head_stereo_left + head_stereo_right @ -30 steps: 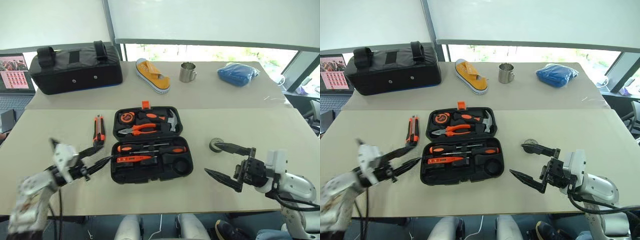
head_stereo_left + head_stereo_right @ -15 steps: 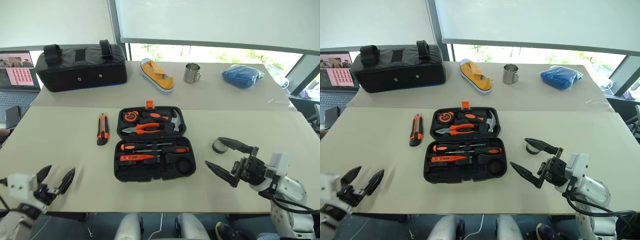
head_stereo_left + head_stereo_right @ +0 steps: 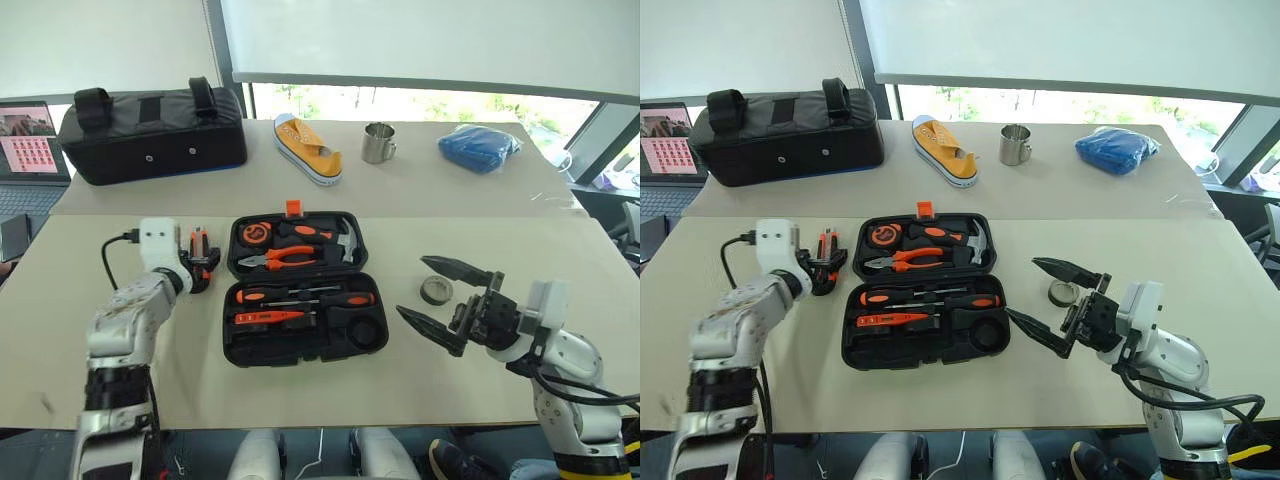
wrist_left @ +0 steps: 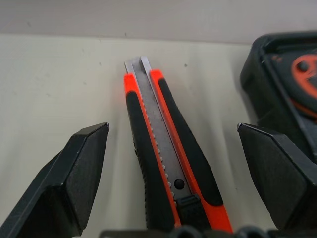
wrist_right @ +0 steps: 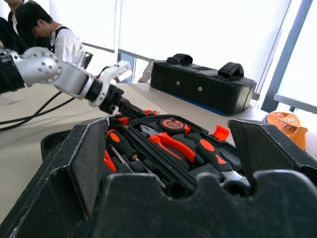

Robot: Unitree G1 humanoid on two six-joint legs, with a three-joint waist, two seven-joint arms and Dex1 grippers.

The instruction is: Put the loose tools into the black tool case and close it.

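Bright window behind, pale counter up front, with the black tool case lying open in the middle. Screwdrivers and the little orange tester are already sitting in the near half, pliers, hammer and tape measure in the far half. The round recess at the near right corner of the case looks empty.

What's changed: a second ago the left gripper was hanging low near the front left edge of the counter, and now it has swung forward to the utility knife, just left of the case. In the wrist view the knife lies right between the two spread fingers, not pinched yet. So it's lined up for the grab, jaws wide and released.

The right gripper has barely moved. It's spread wide too, holding nothing, hovering to the right of the case with the dark tape roll lying on the counter between its fingers as seen from the head camera.

My read: two loose tools left, knife and tape roll, and each arm is parked over one. After those go in, the lid still needs folding shut. Bag, shoe and mug at the far side aren't part of this.
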